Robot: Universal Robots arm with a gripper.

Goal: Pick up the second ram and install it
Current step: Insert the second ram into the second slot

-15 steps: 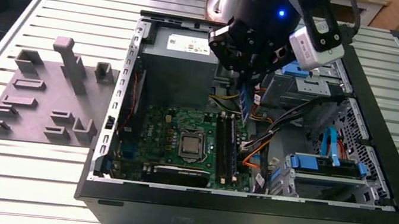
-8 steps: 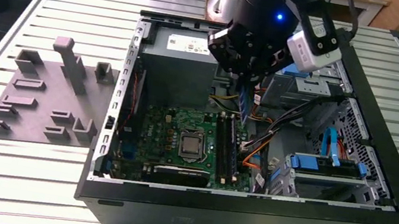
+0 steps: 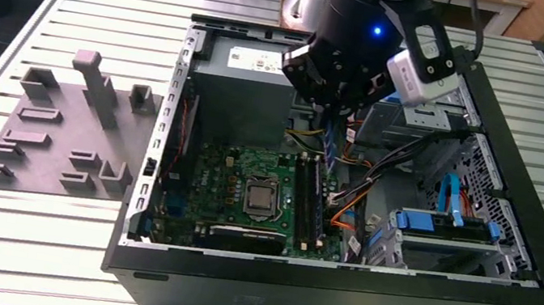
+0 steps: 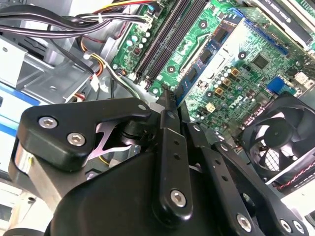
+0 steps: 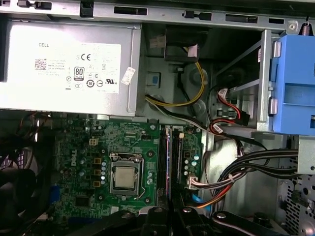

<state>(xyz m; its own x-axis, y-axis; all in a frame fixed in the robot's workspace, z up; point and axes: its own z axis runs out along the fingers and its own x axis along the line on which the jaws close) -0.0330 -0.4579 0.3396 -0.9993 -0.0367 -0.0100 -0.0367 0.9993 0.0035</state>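
Second ram, a thin flat dark memory stick, hangs edge-down from the gripper inside the open black PC case. It sits just above the long black plastic slot rails, not seated yet. Gripper is narrow, fingers pinched on the stick's upper edge; in the second wrist view the black fingers meet around the stick's tip. In the first wrist view the ram reads as a thin dark line running parallel w/ the slot rails, approx. between two of them. Whether it touches a rail, can't tell.

Just beside the rails, toward the exterior view's left, is the square silver CPU socket on the green motherboard. On the rails' other side, a bundle of black, orange & yellow cables runs past. Beyond the far end of the rails stands the grey metal power supply box w/ a white label. Farther from the rails, toward the exterior view's right, is a blue plastic drive bracket. Well apart from the rails, outside the case on the exterior view's left, a grey blocky plastic fixture plate lies on the ribbed metal desk.
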